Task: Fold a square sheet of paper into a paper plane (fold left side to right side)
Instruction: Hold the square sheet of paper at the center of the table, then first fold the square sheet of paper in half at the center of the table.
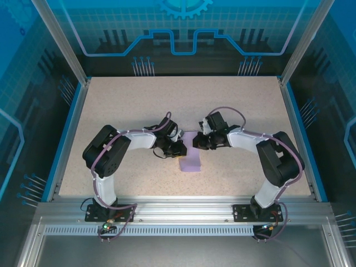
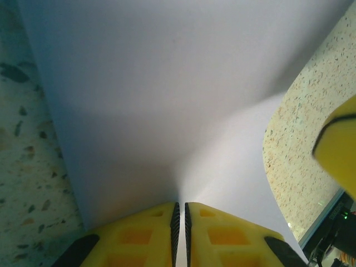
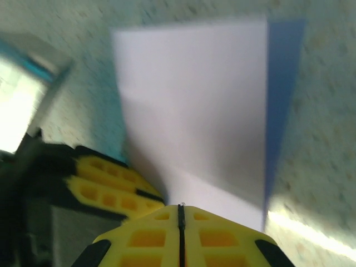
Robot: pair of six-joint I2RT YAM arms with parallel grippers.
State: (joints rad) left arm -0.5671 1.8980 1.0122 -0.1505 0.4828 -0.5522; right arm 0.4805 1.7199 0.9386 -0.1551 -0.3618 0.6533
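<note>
The square sheet of paper (image 1: 191, 162) is lavender and lies at the table's middle as a narrow strip, one layer raised off the surface. My left gripper (image 1: 179, 149) is at the sheet's left side and my right gripper (image 1: 196, 141) is at its upper right. In the left wrist view the left gripper (image 2: 180, 203) is part open on the paper (image 2: 167, 100), which bows upward from the tips. In the right wrist view the right gripper (image 3: 181, 206) is shut on the paper's (image 3: 194, 94) near edge, with the left gripper's yellow fingers (image 3: 105, 186) close beside it. The paper plane is out of view.
The speckled tabletop (image 1: 122, 105) stretches around the sheet, bounded by blue rails (image 1: 65, 139) left and right and an aluminium frame (image 1: 183, 203) at the near edge. The right gripper's yellow finger (image 2: 339, 147) sits close at the left wrist view's right edge.
</note>
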